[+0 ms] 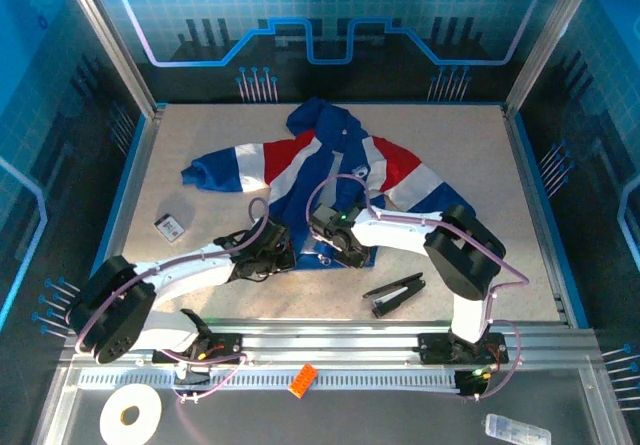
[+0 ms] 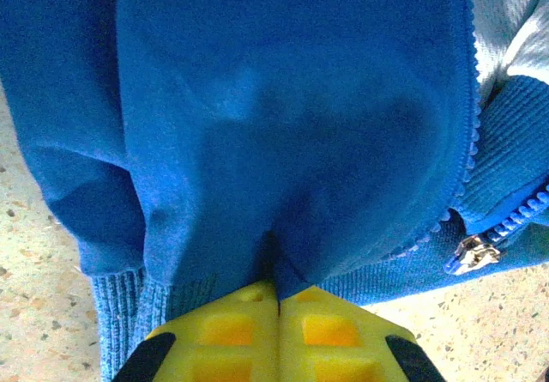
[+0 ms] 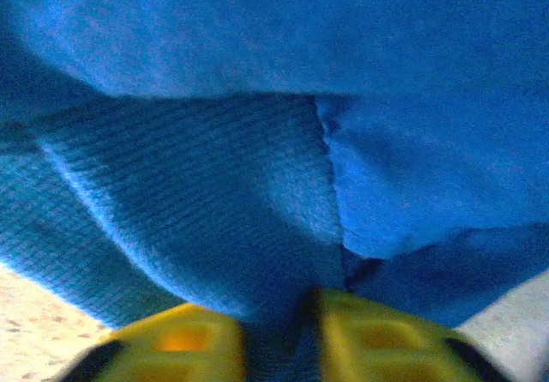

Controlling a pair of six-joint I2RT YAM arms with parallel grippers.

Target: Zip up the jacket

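Left wrist: left jaws shut, pinching jacket [image 2: 292, 142] fold. Right wrist: right jaws barely parted, clamping jacket.

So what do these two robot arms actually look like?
The left arm and right arm have white links with chunky black joints, and pale pink cables loop alongside. Their fingers are yellow blocks with square recesses, backed in black.

The top camera hangs above and behind the arm bases, looking down across the whole worktop [image 1: 200, 130]. The wrist cameras look out past the left gripper [image 2: 276, 313] and right gripper [image 3: 279, 335], very close on the jacket [image 1: 300, 160] hem, which also shows from above.
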